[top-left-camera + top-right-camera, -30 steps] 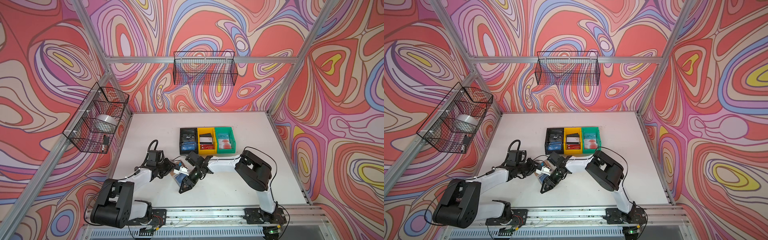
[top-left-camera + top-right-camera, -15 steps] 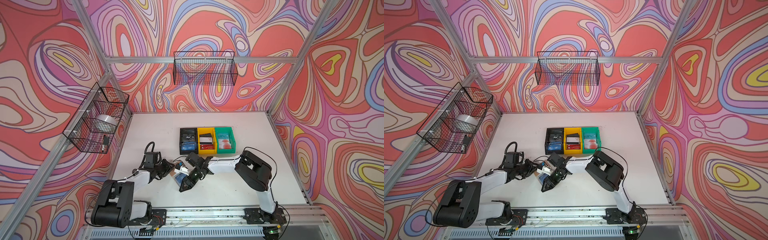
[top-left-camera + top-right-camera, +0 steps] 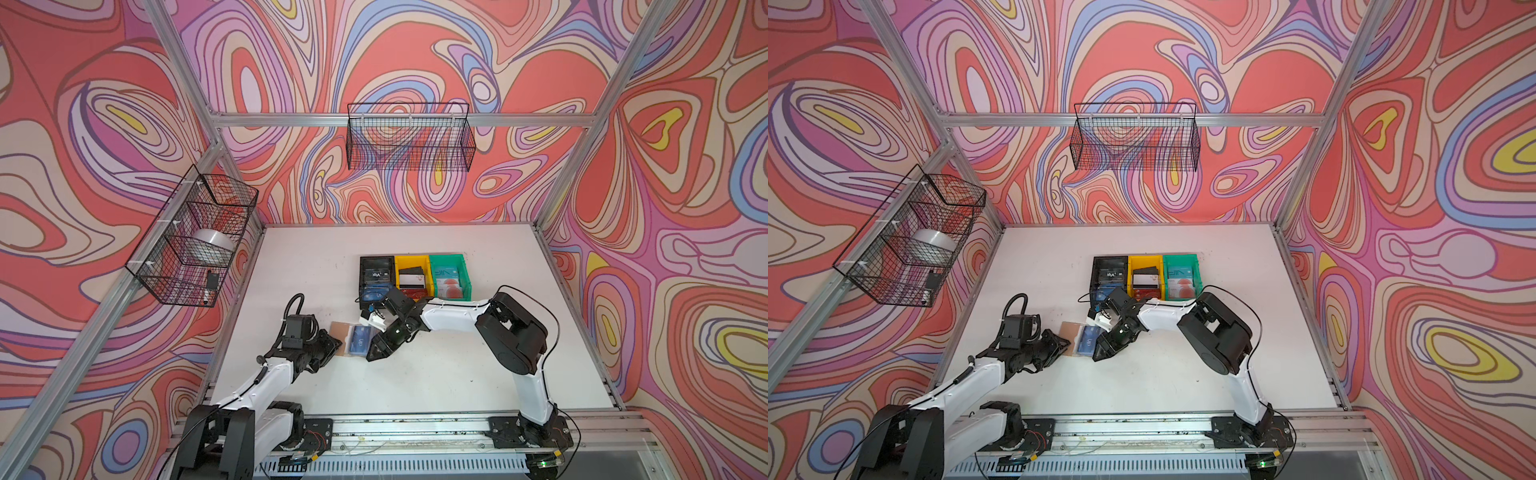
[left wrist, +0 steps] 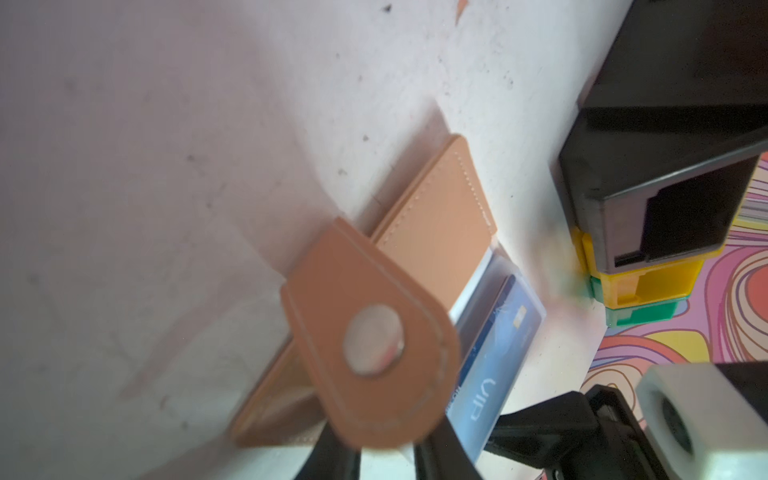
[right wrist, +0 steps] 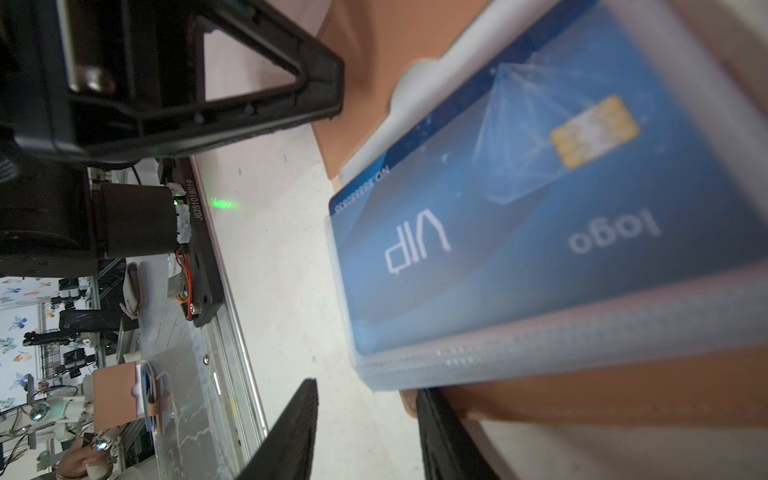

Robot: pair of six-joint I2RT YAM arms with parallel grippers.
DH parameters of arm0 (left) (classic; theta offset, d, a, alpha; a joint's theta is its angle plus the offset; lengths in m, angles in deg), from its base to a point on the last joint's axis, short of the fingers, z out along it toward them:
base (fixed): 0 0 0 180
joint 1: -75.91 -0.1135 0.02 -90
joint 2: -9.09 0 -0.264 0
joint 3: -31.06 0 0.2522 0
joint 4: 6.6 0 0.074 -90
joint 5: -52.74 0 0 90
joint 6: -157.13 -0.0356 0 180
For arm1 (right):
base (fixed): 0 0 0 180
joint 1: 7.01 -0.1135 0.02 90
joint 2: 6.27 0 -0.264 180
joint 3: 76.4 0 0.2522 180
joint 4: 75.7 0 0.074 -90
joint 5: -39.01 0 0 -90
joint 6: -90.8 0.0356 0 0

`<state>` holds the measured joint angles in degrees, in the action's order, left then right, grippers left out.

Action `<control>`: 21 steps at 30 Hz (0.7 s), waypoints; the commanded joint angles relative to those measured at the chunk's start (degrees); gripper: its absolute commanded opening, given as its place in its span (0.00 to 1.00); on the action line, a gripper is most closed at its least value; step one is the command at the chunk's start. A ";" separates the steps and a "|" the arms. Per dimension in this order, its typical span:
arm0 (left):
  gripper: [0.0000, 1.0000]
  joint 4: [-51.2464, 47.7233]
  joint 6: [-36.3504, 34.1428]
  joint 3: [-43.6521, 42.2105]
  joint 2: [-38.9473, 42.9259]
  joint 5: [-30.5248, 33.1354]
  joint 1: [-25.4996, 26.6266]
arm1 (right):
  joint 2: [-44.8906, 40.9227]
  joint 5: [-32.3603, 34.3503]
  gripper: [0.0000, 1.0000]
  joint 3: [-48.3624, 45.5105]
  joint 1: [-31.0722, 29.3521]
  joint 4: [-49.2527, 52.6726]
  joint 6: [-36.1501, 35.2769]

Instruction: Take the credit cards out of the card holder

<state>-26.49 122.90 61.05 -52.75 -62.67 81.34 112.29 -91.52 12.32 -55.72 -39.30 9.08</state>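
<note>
Left jaws are pinching the tan leather card holder [image 4: 440, 224] by its strap [image 4: 332, 291]; right jaws are standing half-open alongside.

Robot lab test cell. Aluminium-profile frame [image 3: 291, 120] boxes in a white tabletop [image 3: 436, 374]; swirl-printed wall panels [image 3: 83, 124] all round; wire baskets [image 3: 409, 141] hang off the frame. Two robot arms [image 3: 453, 320] bolted to front rail [image 3: 415, 426]. Right wrist view glimpses more cluttered workbenches [image 5: 62, 324] outside.
</note>
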 commanded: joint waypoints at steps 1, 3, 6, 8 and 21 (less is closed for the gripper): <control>0.25 -10.73 1.95 -5.26 -1.01 0.98 -0.11 | 2.94 7.73 0.44 1.13 0.65 2.50 -2.56; 0.25 -10.55 2.32 -6.17 -0.04 0.75 -0.07 | 2.90 8.18 0.44 1.48 1.28 2.85 -2.56; 0.25 -12.08 2.37 -6.57 2.39 0.29 -0.07 | 2.65 8.83 0.44 2.49 2.19 4.03 -3.07; 0.25 -13.54 2.37 -6.03 4.70 -0.25 -0.07 | 2.57 9.20 0.44 3.38 2.55 5.41 -3.89; 0.28 -17.78 3.08 0.93 13.67 -2.73 -0.17 | 1.68 8.83 0.44 11.39 3.15 12.26 -6.49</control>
<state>-43.32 124.60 60.87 -38.11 -64.62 81.17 113.18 -81.91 22.44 -52.57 -28.48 2.98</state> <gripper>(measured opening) 0.278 0.440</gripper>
